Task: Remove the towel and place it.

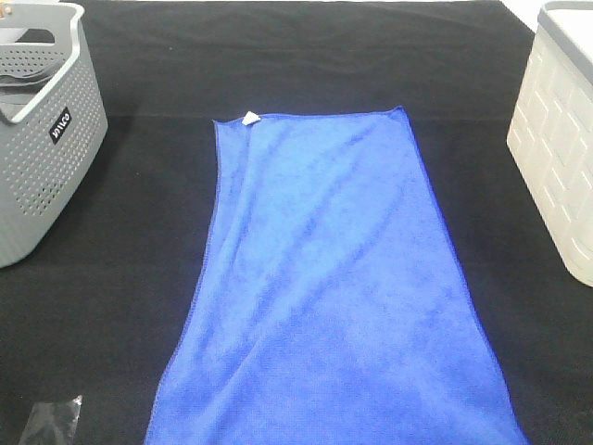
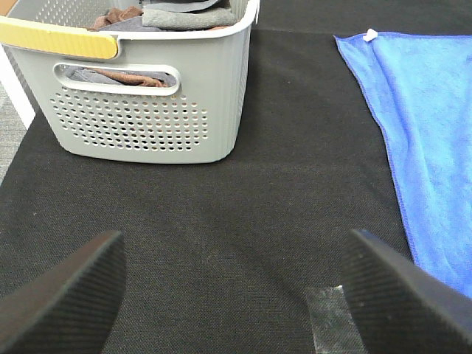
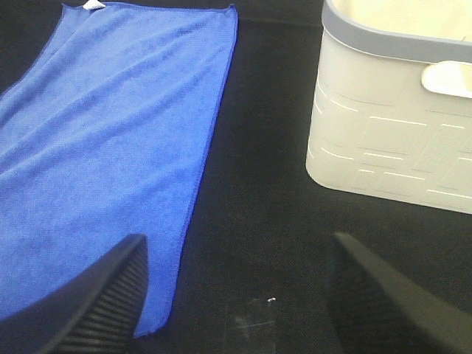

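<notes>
The towel [image 1: 324,287] is spread flat on the black table cloth [image 1: 139,306], between the grey basket [image 1: 42,120] and the white bin [image 1: 556,139], w/ its white tag [image 1: 248,118] at a far corner. Nothing is gripped yet; the approach step is judged to be in hand. The left gripper [image 2: 234,295] and right gripper [image 3: 236,295] are both held w/ fingers apart, empty. Next, an edge needs to be pinched, probably. The towel's near end is cut off; the destination isn't clear.

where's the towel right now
In the high view the towel lies flat mid-table on the black cloth, between the grey basket at left and the white bin at right.
</notes>
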Motion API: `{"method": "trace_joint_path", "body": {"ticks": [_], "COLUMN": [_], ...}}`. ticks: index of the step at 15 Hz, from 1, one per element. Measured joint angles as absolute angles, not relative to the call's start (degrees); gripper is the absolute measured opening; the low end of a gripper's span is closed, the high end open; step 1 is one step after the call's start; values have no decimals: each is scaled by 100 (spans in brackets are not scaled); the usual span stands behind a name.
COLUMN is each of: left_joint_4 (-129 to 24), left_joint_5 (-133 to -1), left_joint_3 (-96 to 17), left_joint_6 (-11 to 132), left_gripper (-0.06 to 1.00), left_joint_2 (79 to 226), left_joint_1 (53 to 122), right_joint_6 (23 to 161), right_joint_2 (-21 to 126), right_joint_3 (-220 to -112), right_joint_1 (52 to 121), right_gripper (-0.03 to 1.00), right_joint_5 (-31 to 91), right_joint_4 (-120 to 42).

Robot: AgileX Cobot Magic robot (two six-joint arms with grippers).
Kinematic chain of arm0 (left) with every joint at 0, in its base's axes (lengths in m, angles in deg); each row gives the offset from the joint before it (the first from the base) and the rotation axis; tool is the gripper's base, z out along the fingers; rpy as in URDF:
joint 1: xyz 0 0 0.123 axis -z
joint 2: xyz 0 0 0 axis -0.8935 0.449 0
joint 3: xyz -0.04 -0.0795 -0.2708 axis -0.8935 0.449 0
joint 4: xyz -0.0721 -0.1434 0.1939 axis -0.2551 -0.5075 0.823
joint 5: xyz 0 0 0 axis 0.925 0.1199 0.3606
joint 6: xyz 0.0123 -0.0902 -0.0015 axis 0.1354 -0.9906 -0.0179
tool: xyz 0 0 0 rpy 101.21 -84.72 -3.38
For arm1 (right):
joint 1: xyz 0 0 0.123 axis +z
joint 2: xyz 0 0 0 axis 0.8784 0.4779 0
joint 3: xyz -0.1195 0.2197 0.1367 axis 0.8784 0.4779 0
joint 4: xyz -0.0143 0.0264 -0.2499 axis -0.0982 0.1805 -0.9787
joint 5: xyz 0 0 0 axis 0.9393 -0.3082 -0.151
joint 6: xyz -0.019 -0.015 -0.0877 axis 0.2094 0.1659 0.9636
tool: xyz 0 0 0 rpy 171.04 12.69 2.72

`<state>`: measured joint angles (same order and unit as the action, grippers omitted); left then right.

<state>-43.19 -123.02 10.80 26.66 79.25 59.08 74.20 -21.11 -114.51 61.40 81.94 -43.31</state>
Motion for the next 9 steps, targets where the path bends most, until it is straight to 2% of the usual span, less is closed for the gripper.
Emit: {"method": "trace_joint_path", "body": {"ticks": [9], "left_joint_4": [-4319], "left_joint_5": [-12302], "left_joint_3": [1080], "left_joint_6": [2666], "left_gripper": [76], "left_joint_2": [7925], "left_joint_1": [5908], "right_joint_6": [7420], "right_joint_2": [-2111], "right_joint_3": [-11451], "right_joint_1": [6134], "right_gripper": [69], "right_joint_5": [8189], "right_joint_4": [-4331]}}
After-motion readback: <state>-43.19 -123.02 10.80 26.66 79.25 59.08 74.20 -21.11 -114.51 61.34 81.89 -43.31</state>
